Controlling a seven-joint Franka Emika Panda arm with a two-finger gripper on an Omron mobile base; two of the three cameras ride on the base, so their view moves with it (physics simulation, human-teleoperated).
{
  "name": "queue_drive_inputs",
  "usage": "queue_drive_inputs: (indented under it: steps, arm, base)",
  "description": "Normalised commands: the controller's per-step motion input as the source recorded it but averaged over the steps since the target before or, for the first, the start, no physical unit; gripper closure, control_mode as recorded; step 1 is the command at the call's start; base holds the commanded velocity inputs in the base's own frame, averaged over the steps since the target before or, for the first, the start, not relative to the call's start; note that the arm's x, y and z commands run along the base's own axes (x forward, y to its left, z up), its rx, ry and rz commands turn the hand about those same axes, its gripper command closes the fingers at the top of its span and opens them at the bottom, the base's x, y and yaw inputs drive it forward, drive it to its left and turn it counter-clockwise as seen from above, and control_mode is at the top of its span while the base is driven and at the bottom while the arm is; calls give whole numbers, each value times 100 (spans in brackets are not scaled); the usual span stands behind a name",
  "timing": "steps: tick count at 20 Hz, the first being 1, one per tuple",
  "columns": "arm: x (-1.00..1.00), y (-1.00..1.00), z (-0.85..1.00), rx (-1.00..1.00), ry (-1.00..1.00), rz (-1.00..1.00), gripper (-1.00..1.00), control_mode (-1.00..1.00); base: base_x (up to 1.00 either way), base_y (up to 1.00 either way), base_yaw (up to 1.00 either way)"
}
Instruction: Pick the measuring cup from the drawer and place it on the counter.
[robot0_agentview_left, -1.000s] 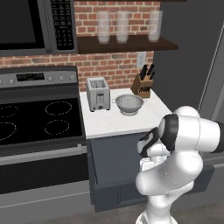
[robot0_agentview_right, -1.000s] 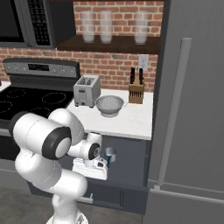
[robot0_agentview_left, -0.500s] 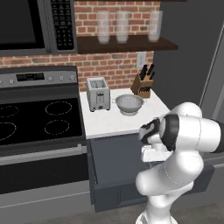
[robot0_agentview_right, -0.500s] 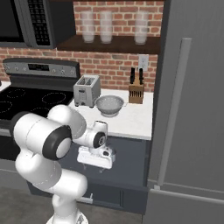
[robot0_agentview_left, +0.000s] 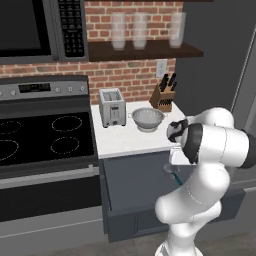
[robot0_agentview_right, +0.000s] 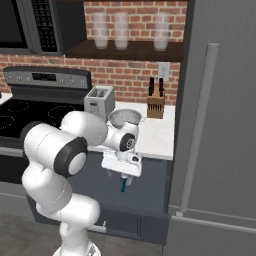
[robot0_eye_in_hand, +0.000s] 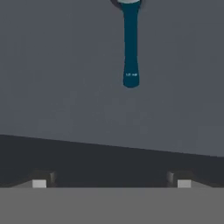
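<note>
Below the white counter (robot0_agentview_left: 125, 141), the dark slate-grey drawer (robot0_agentview_left: 129, 192) stood with the arm's hand above it. The gripper (robot0_eye_in_hand: 110, 183) pointed down at the drawer's flat grey floor, its two finger tips (robot0_eye_in_hand: 39, 182) set wide apart with nothing between them. The measuring cup (robot0_eye_in_hand: 130, 48) lay on that floor well beyond the tips, apart from both; its thin teal-blue handle ran straight toward the camera and its bowl was cut by the upper edge of the hand view. In the right base view the gripper (robot0_agentview_right: 123, 177) hung just under the counter's near edge, with the teal cup (robot0_agentview_right: 123, 187) showing directly beneath it. In the left base view the cup (robot0_agentview_left: 173, 174) appeared as a small teal mark beside the arm's forearm.

On the counter stood a steel toaster (robot0_agentview_left: 112, 107) at the left, a colander bowl (robot0_agentview_left: 148, 119) in the middle and a knife block (robot0_agentview_left: 164, 95) at the far right against the brick wall. A black stovetop (robot0_agentview_left: 45, 137) adjoined the counter on the left, and a tall grey refrigerator (robot0_agentview_right: 220, 125) on the right. Three clear glasses (robot0_agentview_left: 140, 30) stood on the shelf above
</note>
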Motion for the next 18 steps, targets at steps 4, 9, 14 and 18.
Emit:
queue_drive_inputs:
  steps: [4,9,14,18]
  arm:
    - [1,-28,-68,0,-23,0,-100,-100]
    - [0,-4,-81,0,-25,0,-100,-100]
    - [18,1,-30,0,-31,1,-100,-100]
    - [32,-1,3,2,-22,0,-100,-100]
  base:
    - [0,0,0]
    - [0,0,0]
    - [0,0,0]
    - [0,0,0]
